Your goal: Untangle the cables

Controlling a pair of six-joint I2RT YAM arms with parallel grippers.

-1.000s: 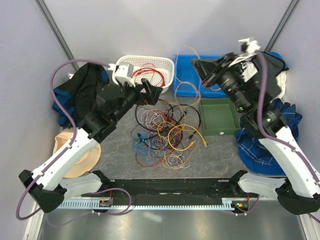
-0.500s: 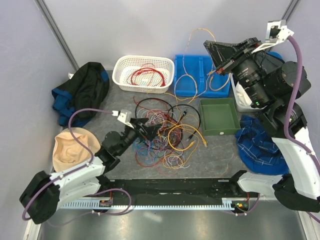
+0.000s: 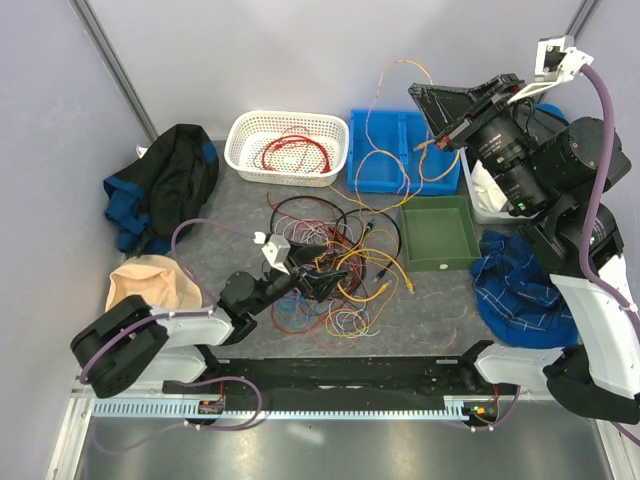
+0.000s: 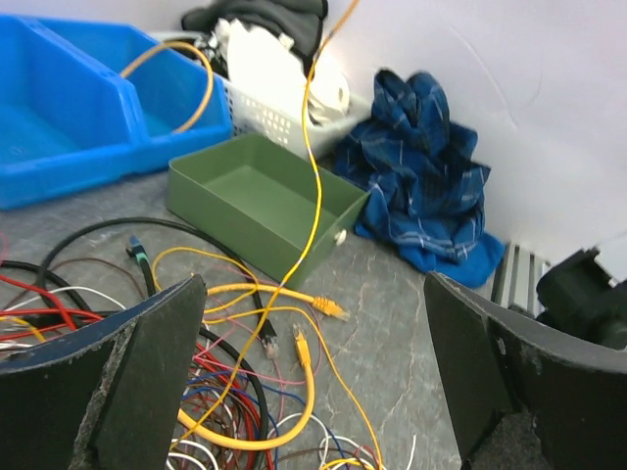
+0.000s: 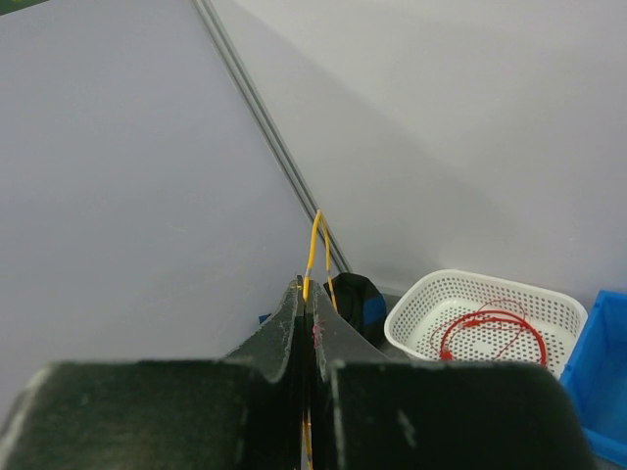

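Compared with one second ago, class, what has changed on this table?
The left pincer swung down from beside the white plastic basket to the tangle of coloured cables and hangs open over it. The right pincer, shut on a thin yellow cable, rose and drew it upward. Basket, blue plastic bin and green tray stayed put.

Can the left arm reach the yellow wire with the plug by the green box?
Probably yes. The left fingers sit low and wide open, and the yellow wire lies just ahead between them, uncovered. They may snag neighbouring wires too.
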